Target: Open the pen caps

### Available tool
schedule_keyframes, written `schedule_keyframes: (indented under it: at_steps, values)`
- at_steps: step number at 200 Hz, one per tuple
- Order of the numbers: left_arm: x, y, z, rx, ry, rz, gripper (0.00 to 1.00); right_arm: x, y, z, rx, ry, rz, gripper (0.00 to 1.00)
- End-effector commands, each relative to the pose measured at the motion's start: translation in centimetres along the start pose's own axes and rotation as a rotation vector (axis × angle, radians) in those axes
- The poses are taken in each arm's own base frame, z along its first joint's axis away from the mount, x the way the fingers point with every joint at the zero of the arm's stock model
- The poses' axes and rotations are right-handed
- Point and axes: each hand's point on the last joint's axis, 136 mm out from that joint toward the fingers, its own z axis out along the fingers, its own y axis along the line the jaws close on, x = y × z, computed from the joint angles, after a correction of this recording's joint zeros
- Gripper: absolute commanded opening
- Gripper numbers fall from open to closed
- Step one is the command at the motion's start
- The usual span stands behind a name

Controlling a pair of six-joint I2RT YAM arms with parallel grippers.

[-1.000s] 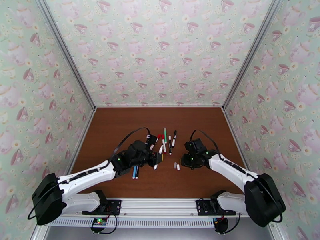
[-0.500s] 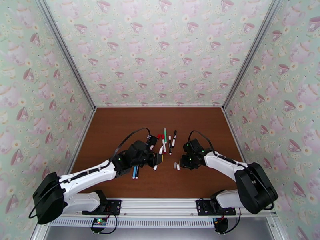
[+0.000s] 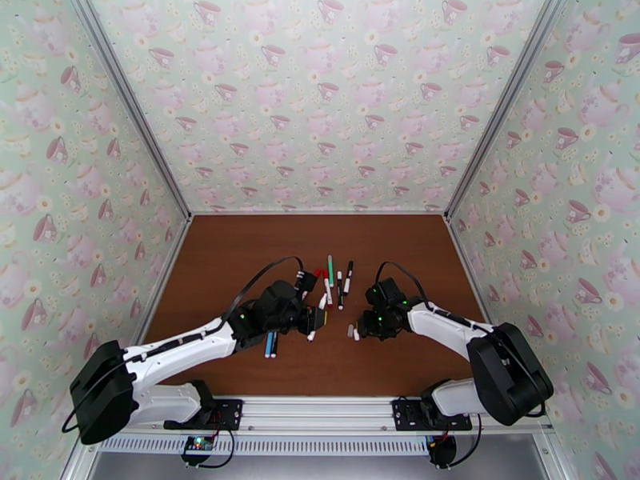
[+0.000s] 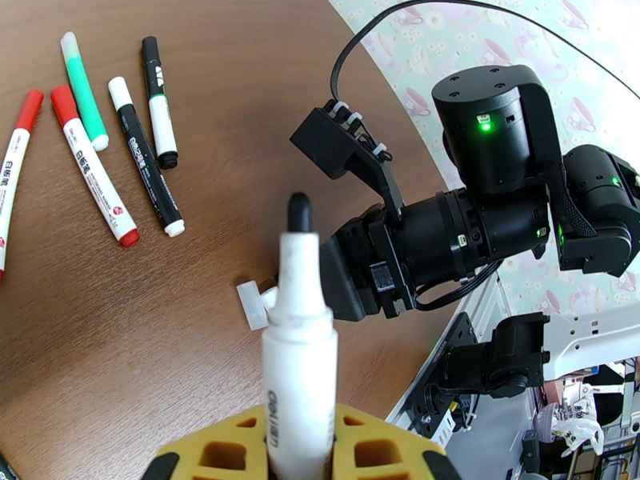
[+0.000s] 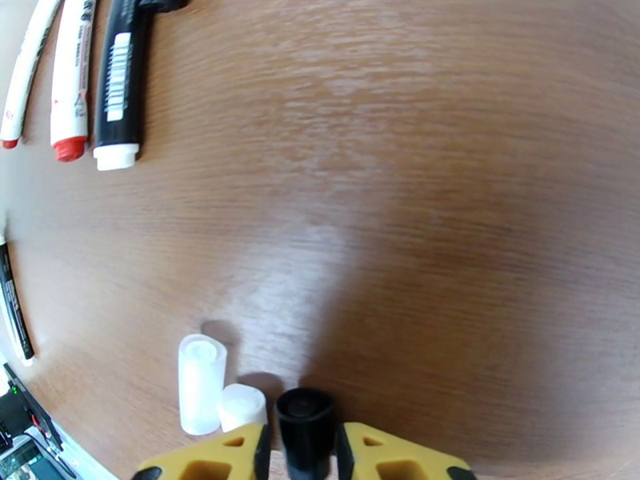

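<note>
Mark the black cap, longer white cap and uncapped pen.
black cap (image 5: 305,411), right wrist view, its round top end.
longer white cap (image 5: 200,390), right wrist view, its side wall.
uncapped pen (image 4: 300,354), left wrist view, its white barrel.

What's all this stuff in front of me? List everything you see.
Table: one, brown wood.
Walls: teacup wallpaper, around the table.
Red-and-white pens: two, far cluster, left side.
Green pen: one, same cluster.
Black-and-white pens: two, cluster's right side.
Blue pen: one, near side, left of the caps.
Dark pen: one, alongside the blue pen.
White pen: one, uncapped, in the left gripper.
White caps: two, side by side, mid-table.
Black cap: one, between the fingers of the right gripper.
Arms: two, white and black, near edge.
</note>
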Motion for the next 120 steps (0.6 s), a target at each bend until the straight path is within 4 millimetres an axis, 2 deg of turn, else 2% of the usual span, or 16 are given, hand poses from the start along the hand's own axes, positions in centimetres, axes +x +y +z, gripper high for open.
schedule_keyframes:
  at_steps: [1, 19, 69, 120]
  values:
    - [-0.4, -0.3, -0.1, 0.008, 0.001, 0.001, 0.02, -0.5, 1.1, -0.7, -0.035, -0.019, -0.027, 0.25]
    - [-0.3, -0.2, -0.2, 0.004, 0.000, 0.000, 0.02, -0.3, 1.3, -0.7, -0.039, -0.016, -0.027, 0.22]
    - [0.1, 0.7, -0.2, -0.037, 0.007, -0.007, 0.03, -0.2, 1.3, -0.7, -0.035, -0.017, -0.027, 0.22]
    - [1.0, 3.4, -0.7, -0.176, 0.001, -0.028, 0.03, -0.9, 2.0, -2.2, -0.050, -0.071, -0.030, 0.31]
